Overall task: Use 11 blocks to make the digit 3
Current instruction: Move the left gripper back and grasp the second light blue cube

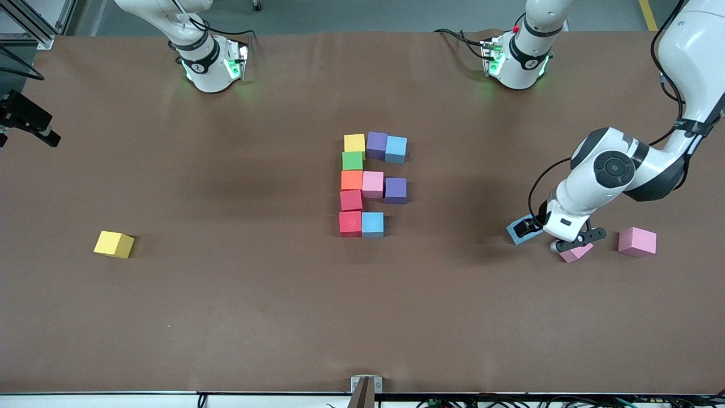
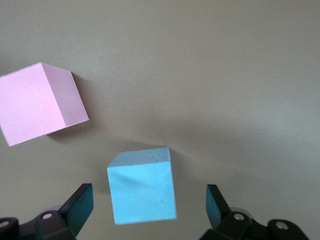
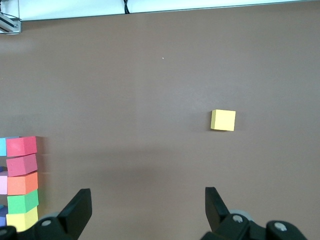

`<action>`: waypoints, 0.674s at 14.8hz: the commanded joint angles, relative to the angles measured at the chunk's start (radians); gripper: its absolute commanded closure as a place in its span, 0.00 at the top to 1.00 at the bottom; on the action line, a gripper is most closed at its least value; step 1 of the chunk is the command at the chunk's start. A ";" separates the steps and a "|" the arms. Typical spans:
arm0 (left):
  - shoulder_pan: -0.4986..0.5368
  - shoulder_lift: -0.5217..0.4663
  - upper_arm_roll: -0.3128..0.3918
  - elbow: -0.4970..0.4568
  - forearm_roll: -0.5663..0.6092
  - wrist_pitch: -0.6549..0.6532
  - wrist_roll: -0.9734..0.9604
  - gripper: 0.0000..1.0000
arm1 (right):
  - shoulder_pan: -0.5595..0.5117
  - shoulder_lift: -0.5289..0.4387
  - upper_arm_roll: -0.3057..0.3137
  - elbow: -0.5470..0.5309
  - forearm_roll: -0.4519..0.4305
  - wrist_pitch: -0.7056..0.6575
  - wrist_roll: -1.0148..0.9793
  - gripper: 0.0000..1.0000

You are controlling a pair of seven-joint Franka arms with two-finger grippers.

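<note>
The unfinished digit 3 (image 1: 369, 186) sits mid-table. One loose block (image 1: 114, 244) lies toward the right arm's end. Three blocks (image 1: 637, 242) lie near each other toward the left arm's end.

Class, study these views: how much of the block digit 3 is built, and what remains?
Ten cubes already form the figure; only the last cube of the bar nearest the camera is missing. The open left end effector straddles a loose blue cube, not yet gripped. The open right end effector waits.

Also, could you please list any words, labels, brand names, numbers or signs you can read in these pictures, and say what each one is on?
None can be read. The foam cubes carry no print. A small round emblem on each arm's base is too small to make out.
</note>
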 commanded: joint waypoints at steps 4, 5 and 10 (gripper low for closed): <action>0.005 0.048 0.035 -0.016 0.029 0.045 -0.029 0.99 | -0.001 0.005 -0.001 0.012 -0.006 -0.004 -0.001 1.00; 0.004 0.057 0.035 -0.010 0.029 0.045 -0.052 0.99 | -0.001 0.005 0.001 0.012 -0.006 -0.004 -0.001 1.00; -0.070 0.068 0.095 0.016 0.029 0.045 -0.086 0.88 | 0.002 0.005 -0.001 0.012 -0.006 -0.004 -0.001 1.00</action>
